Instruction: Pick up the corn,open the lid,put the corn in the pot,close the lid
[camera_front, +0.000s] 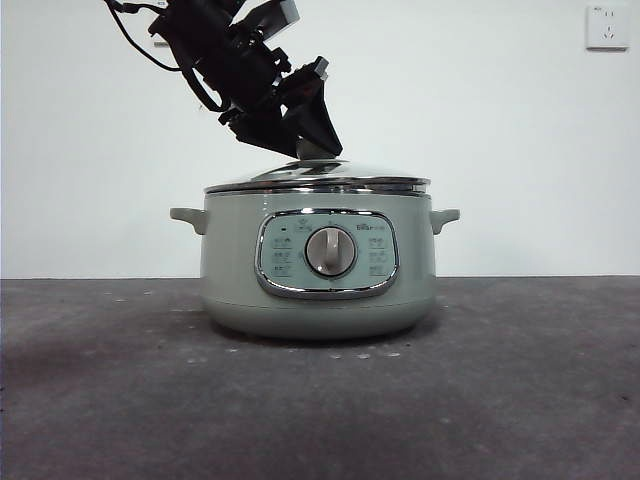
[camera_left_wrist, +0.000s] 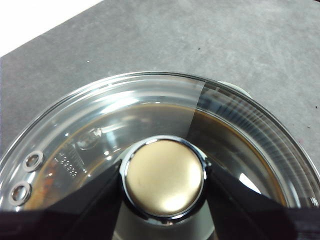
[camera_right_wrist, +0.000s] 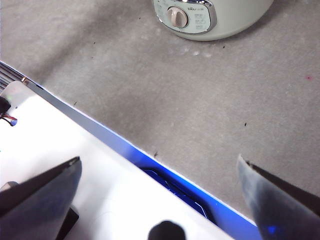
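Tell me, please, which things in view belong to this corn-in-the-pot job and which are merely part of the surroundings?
Belonging to the job:
- the pot
- the lid, seated on the pot
- the left claw, jaws either side of the lid's knob
- the right claw, open, away from the pot

Surroundings only:
- wall socket
- grey table

No corn is visible.

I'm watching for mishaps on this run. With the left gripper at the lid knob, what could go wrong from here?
The left gripper has its jaws against the sides of the smooth, rounded knob, so the glass lid may slip or swing if raised. The lid sits on the pot, so an off-centre pull might drag the pot along. No corn is in view, and the right gripper is open and empty.
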